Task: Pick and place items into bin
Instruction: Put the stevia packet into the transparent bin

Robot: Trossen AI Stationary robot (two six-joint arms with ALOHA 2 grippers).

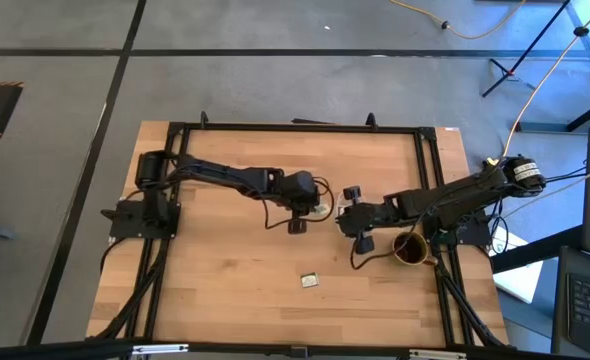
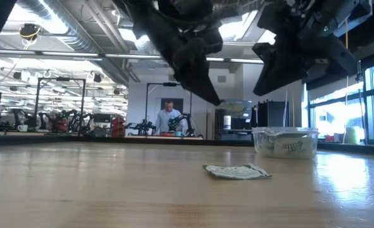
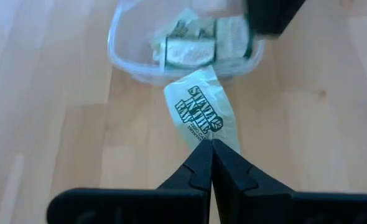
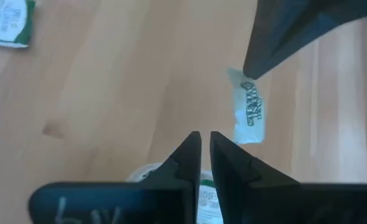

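Observation:
My left gripper (image 3: 211, 144) is shut on a pale green and white packet (image 3: 202, 112), held above the table just beside the clear bin (image 3: 130, 59). The bin stands on the table and holds several packets (image 3: 190, 50). In the low view the left gripper (image 2: 217, 100) hangs left of the bin (image 2: 285, 142). My right gripper (image 4: 204, 135) hovers over the bin, empty, with its fingers a narrow slit apart. One more packet (image 1: 309, 280) lies flat on the table nearer the near edge, and it also shows in the low view (image 2: 236, 171). My left gripper pinches the packet by one narrow end (image 3: 209, 138) between its two fingers. The fingers slant down from above. The packet is lifted clear of the table, and its free end (image 3: 193, 84) reaches toward the bin's rim.
A dark brown mug (image 1: 410, 248) stands on the table's right side, beside the right arm. Black frame rails (image 1: 435, 180) run along the table's edges. Bare wood lies to the left and toward the near edge. A person (image 2: 168, 117) stands far back in the room.

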